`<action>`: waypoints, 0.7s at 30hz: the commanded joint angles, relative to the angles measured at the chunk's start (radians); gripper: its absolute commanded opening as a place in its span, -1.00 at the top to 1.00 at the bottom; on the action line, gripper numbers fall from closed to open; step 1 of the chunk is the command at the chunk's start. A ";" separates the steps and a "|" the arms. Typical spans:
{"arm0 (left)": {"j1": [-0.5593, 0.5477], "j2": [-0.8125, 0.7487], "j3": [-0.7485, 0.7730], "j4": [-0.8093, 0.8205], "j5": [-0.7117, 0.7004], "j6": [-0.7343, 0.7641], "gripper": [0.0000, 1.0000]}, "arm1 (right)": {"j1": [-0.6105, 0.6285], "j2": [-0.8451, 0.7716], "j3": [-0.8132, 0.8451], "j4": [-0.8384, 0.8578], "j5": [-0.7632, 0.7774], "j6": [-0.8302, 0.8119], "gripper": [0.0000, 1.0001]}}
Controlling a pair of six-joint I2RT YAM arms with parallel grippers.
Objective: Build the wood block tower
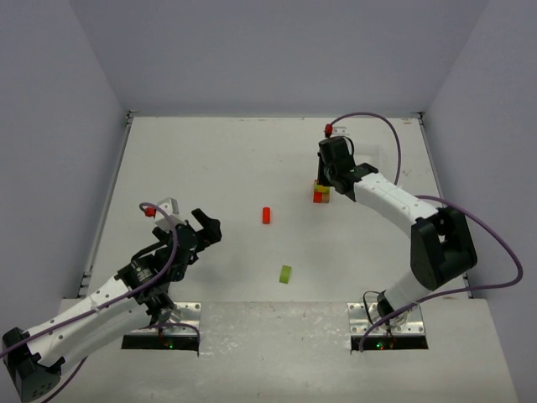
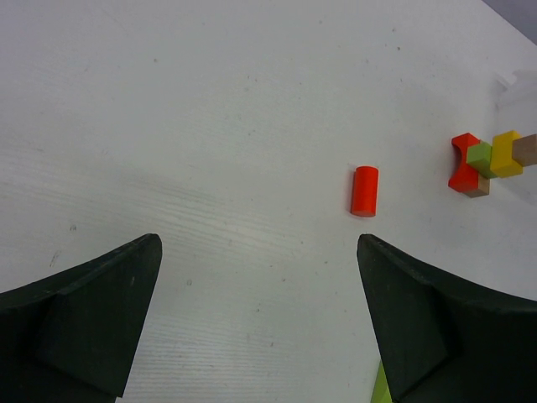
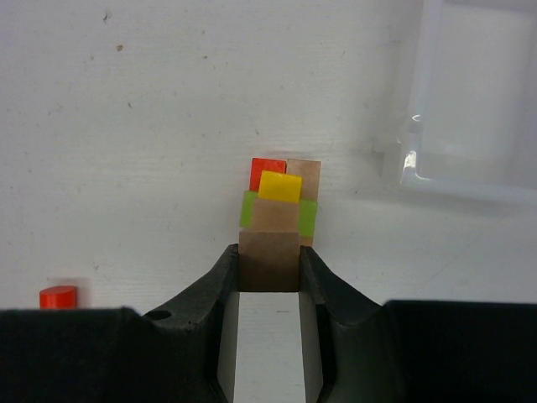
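Observation:
The tower (image 1: 320,194) stands at the back right of the table, with red, brown, lime green and yellow pieces (image 3: 279,185) stacked. My right gripper (image 3: 269,262) is shut on a plain brown block (image 3: 269,256), which sits in line with the top of the tower. A red cylinder block (image 1: 266,215) lies mid-table and also shows in the left wrist view (image 2: 364,191). A lime green block (image 1: 286,274) lies nearer the front. My left gripper (image 1: 205,228) is open and empty, well to the left of both loose blocks.
A clear white tray (image 3: 470,185) sits just right of the tower, close to the right gripper. The red cylinder (image 3: 58,296) shows at the left edge of the right wrist view. Walls enclose the table on three sides.

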 commanded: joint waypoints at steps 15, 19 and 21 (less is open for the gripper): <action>0.007 -0.002 -0.006 0.016 -0.027 -0.017 -1.00 | -0.004 0.030 0.066 0.014 0.082 0.087 0.64; 0.007 -0.001 -0.006 0.016 -0.030 -0.018 -1.00 | -0.004 0.033 0.067 0.010 0.079 0.098 0.64; 0.008 -0.001 -0.006 0.016 -0.029 -0.018 -1.00 | -0.004 0.034 0.069 0.009 0.079 0.103 0.63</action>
